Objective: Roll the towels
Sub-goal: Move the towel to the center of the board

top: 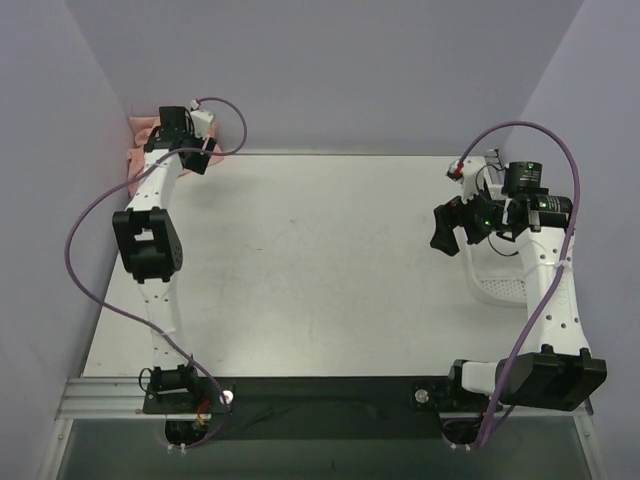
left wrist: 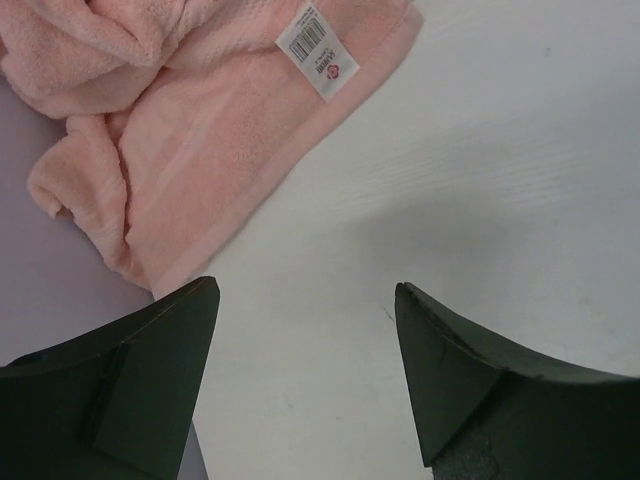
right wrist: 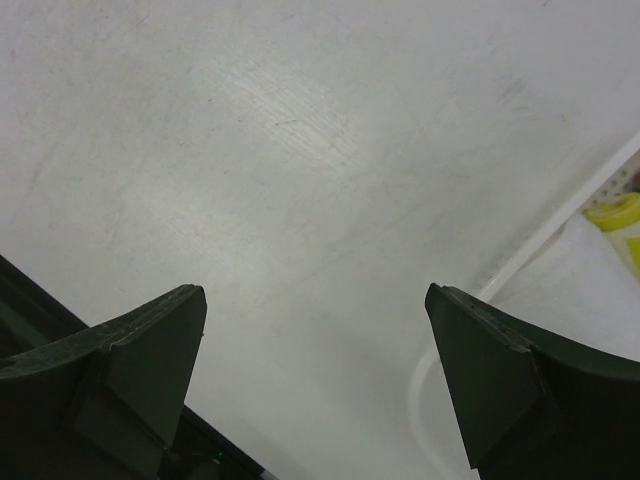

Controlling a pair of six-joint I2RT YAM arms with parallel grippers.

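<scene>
Two arms: both are reaching out over the white table (top: 320, 270) from their bases at its near edge. The left one is stretching to the far left corner and the right one is bending over the right side.
Left tool (left wrist: 305, 300): it is hanging low over the table at the far left corner, fingers spread wide, with only bare table showing between them.
Pink towel (left wrist: 190, 130): it is lying crumpled in the far left corner, bunching up against the left wall, with one flatter part spreading onto the table. Its nearest corner is showing just beside the tip of the left tool's left finger; whether they are touching, I cannot tell.
Tag (left wrist: 318, 50): a small white label with a barcode is lying face up near the towel's right edge.
Right tool (right wrist: 315, 300): it is hovering above bare table on the right side, fingers spread wide and pinching nothing.
Basket (top: 497, 290): a white basket is sitting at the table's right edge, partly under the right arm, just beside the right tool.
</scene>
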